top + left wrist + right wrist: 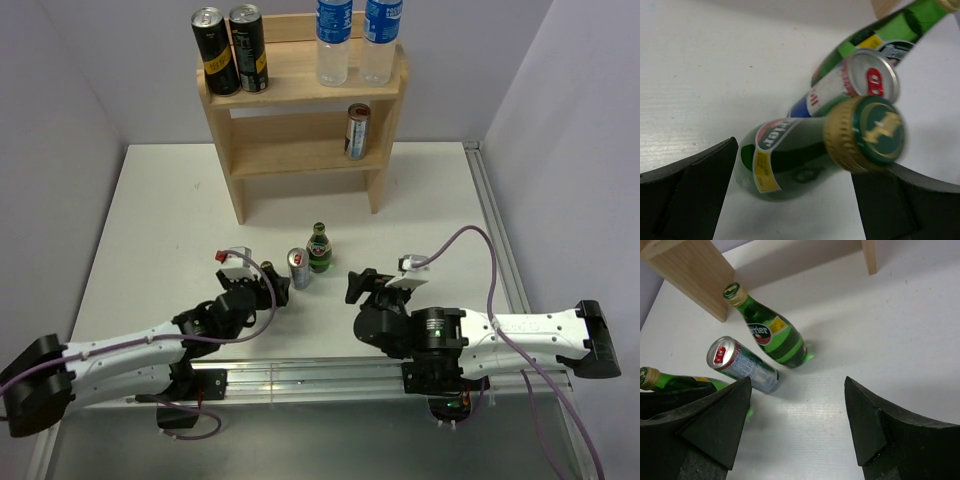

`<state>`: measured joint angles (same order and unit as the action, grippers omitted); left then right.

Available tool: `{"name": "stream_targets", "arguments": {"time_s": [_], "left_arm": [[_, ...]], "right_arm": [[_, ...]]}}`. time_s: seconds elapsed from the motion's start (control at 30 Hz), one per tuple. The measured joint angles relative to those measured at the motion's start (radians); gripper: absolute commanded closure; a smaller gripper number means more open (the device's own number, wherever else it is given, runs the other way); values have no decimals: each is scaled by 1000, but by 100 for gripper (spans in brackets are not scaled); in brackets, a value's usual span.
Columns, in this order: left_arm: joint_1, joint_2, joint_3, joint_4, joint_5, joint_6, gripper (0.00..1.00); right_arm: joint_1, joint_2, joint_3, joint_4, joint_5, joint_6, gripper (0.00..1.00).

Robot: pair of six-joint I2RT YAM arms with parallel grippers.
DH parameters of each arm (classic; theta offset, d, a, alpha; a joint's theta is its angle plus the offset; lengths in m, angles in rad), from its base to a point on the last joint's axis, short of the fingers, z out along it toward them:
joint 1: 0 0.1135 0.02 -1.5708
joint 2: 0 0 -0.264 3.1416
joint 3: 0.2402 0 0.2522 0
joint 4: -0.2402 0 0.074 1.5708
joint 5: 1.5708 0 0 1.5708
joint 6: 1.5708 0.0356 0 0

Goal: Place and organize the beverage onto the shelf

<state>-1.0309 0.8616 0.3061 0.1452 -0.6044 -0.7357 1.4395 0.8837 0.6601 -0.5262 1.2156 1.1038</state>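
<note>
Left gripper has its fingers spread wide on either side of a gold-capped green bottle that stands on the table in front of the shelf; contact with the glass cannot be told. Right of it, nearer the shelf, stand a silver can and a second green bottle. Right gripper, also before the shelf, is spread over the table. Shelf top tier holds two black cans left and two water bottles right, and its middle tier holds one slim can.
</note>
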Motion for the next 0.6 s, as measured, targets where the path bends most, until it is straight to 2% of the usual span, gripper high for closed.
{"name": "stream_targets", "arguments": {"time_s": [0.2,0.33,0.5,0.6], "left_arm": [[-21,296,-17,150,-158,-128,1],[-76,483,-13,220,-305,-206,1],[-145,659,73,152,-474,-311,1],[-177,711,134,36,-544,-440,1]], "right_arm": [[16,-56,-59,-30,-4,39,19],[25,-56,-67,-50,-5,65,19],[32,-55,-84,-59,-4,85,19],[34,-55,-105,-58,-4,86,19]]}}
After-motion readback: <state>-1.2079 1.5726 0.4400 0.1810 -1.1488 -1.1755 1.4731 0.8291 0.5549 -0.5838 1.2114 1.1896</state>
